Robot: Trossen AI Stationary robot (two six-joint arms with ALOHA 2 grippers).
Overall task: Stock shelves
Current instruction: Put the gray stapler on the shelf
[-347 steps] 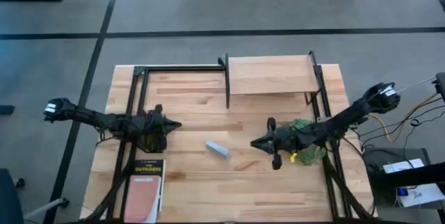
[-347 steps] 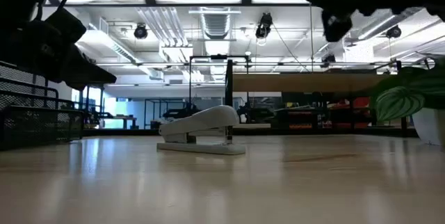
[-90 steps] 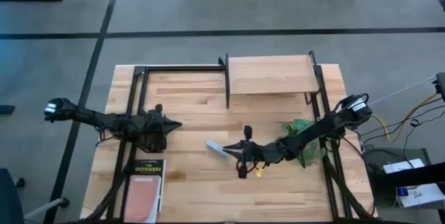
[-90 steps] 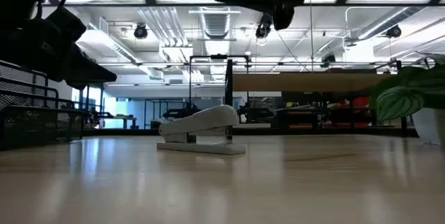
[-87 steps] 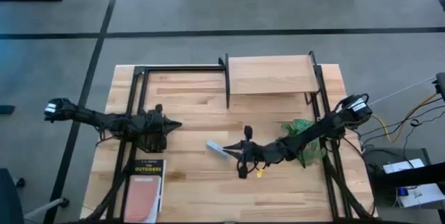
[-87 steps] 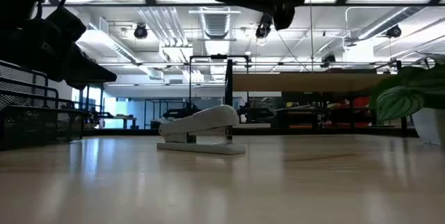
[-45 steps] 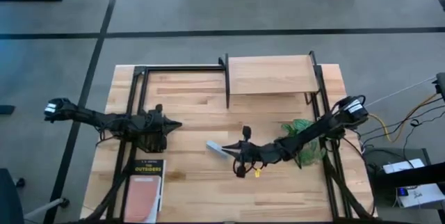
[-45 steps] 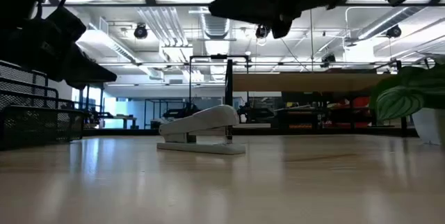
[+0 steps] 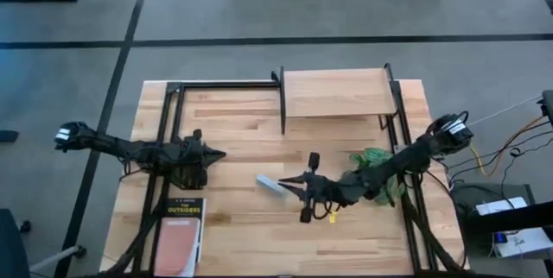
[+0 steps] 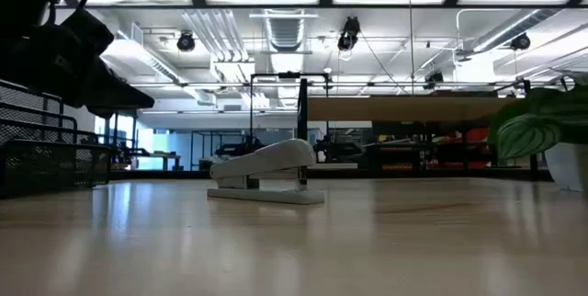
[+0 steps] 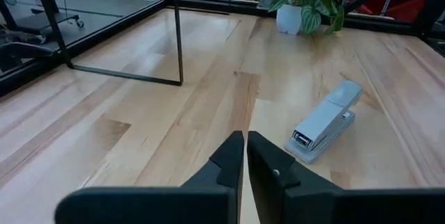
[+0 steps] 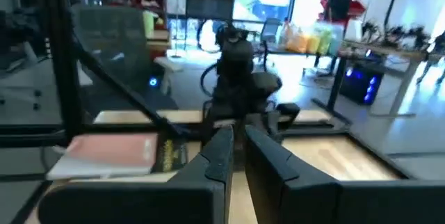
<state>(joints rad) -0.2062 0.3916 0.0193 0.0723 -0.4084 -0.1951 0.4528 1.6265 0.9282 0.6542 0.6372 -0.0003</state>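
A grey stapler [image 9: 270, 184] lies flat on the tabletop near its middle, also seen in the low view [image 10: 265, 172] and the left wrist view [image 11: 325, 121]. The shelf [image 9: 337, 92], a light wood board on thin black legs, stands at the far edge. My right gripper [image 9: 287, 180] hovers shut just right of the stapler, high above it, touching nothing; its wrist view [image 12: 236, 144] looks level across the table. My left gripper [image 9: 220, 154] waits shut over the table's left part [image 11: 245, 147].
A potted plant [image 9: 376, 170] stands at the right, partly under my right arm. A book [image 9: 180, 235] lies at the near left corner. A black wire rack [image 10: 46, 149] stands at the left. Bare wood lies between the stapler and the shelf.
My right gripper has risen out of the top of the low view and drawn back slightly toward the table's right edge. The stapler has stayed where it was.
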